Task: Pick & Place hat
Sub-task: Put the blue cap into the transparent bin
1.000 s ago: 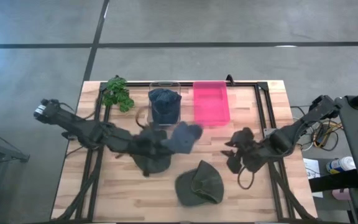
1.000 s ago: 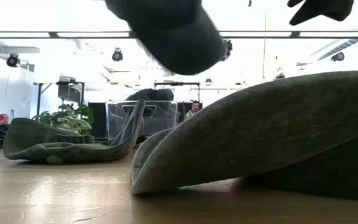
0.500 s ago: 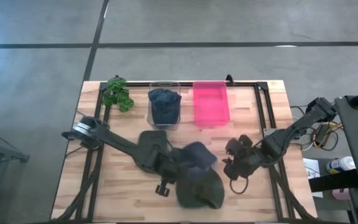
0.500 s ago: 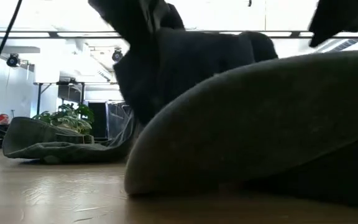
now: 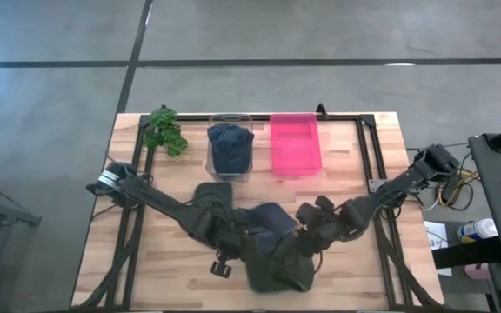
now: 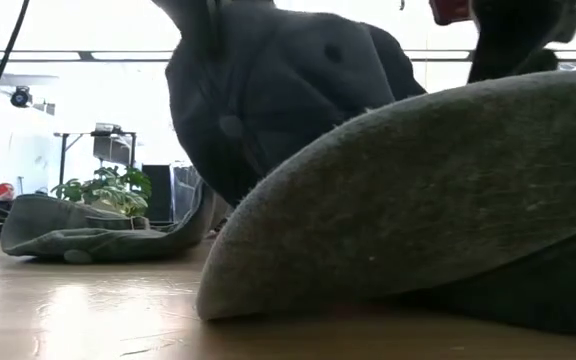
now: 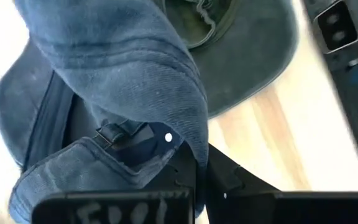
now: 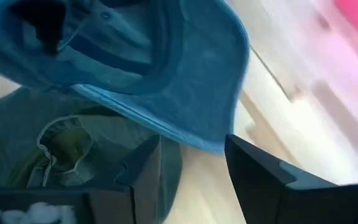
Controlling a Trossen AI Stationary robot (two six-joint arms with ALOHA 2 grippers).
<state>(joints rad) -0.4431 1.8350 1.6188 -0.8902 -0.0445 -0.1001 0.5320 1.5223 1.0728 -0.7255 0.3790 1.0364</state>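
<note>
My left gripper [image 5: 249,235] is shut on a blue cap [image 5: 270,217], held in the air over an olive green hat [image 5: 278,269] that lies on its rim near the table's near edge. In the low view the cap [image 6: 288,90] hangs behind the green hat [image 6: 418,200]. My right gripper [image 8: 194,168] is open; its fingers stand on either side of the cap's brim [image 8: 191,93] and I see no touch. A second green hat [image 5: 214,193] lies flat farther back. My left gripper pinches the blue cap between its shut fingers at the rear rim [image 7: 160,155], beside the adjusting strap [image 7: 114,132]. It comes in slanting from the table's left. The cap is lifted clear of the table and hangs forward from the fingers, above the green hat [image 7: 241,56].
A clear bin [image 5: 230,148] holding another blue hat and a pink bin [image 5: 296,143] stand side by side at the table's far edge. A small green plant [image 5: 163,130] sits at the far left corner. Bare wood lies at the near left.
My left gripper has carried the blue cap from in front of the clear bin toward the near edge, down over the green hat. My right gripper has moved toward the table's left, up to the cap's brim.
</note>
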